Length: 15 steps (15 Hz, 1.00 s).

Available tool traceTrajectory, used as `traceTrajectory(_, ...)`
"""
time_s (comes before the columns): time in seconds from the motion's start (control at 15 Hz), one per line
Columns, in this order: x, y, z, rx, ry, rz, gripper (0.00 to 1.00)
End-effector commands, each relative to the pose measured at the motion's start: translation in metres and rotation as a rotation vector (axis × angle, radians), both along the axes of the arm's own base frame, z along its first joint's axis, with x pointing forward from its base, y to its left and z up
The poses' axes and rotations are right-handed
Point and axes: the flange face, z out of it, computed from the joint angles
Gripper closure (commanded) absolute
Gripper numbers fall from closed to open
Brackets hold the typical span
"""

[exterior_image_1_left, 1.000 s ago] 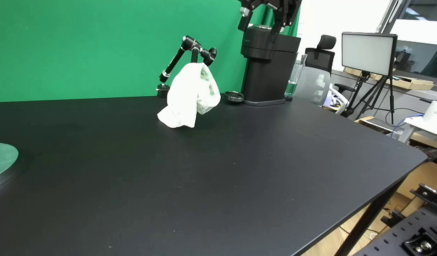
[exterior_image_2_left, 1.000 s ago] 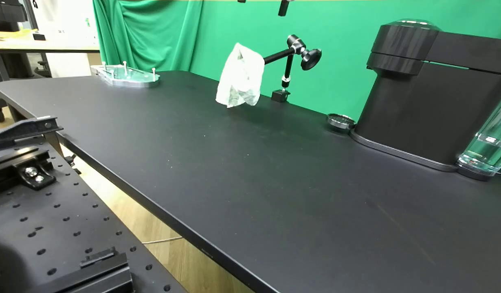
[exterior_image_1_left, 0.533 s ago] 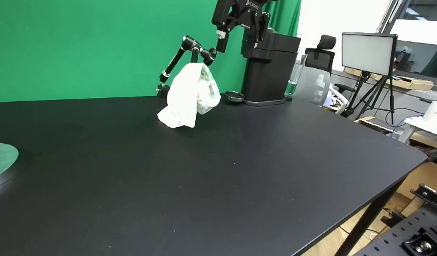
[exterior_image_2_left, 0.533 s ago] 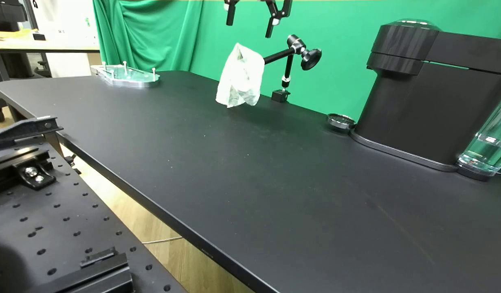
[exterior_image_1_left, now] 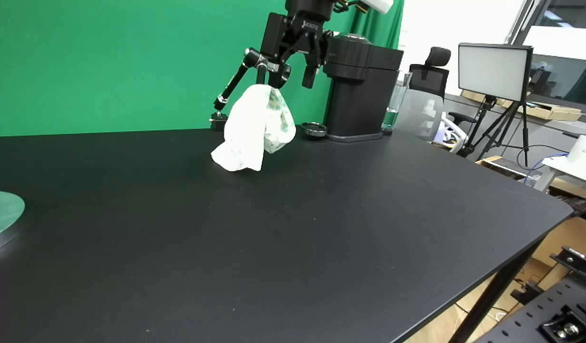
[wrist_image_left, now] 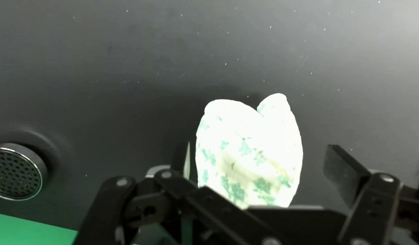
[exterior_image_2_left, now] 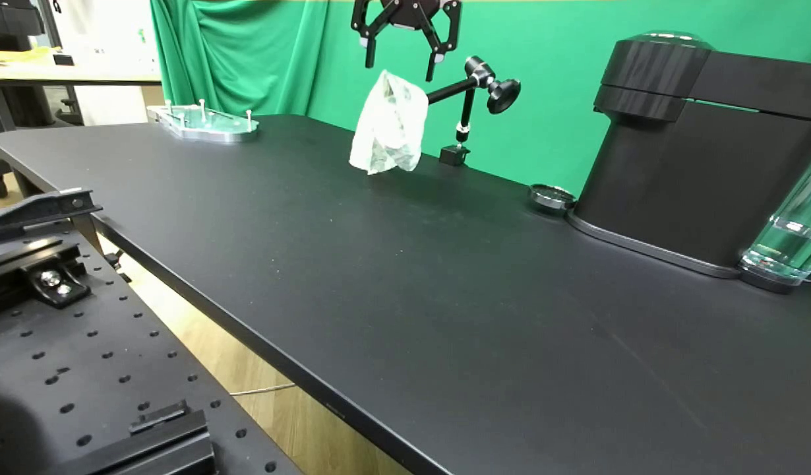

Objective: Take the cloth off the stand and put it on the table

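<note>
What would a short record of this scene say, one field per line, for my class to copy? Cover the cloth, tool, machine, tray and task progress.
Cloth: white with green patches, hanging on the stand
Tool: open, over the cloth, not gripping
Machine: black, on the table
Tray: round, perforated, beside the machine
Task progress: cloth not yet off the stand
Unclear: whether the cloth touches the table

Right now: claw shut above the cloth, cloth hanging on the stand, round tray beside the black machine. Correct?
One thing's off: the claw is open, not shut. The wrist view shows its fingers apart, with the cloth visible between them. The rest stands: claw above the cloth, cloth hanging on the stand, round tray beside the black machine.
</note>
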Motion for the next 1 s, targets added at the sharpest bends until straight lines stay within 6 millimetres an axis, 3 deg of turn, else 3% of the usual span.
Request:
traceTrajectory(0.0, 0.0125, 0.0117, -0.0017, -0.002, -0.028, 0.025, 0.25)
traceTrajectory(0.13, 0.0146, 0.0152, -0.0042, -0.002, -0.036, 0.029, 0.31)
traceTrajectory(0.73, 0.0184, 0.0144, -0.0059, 0.003, -0.036, 0.026, 0.96)
traceTrajectory(0.93, 0.0167, 0.0176, -0.0089, 0.007, -0.026, 0.042, 1.00)
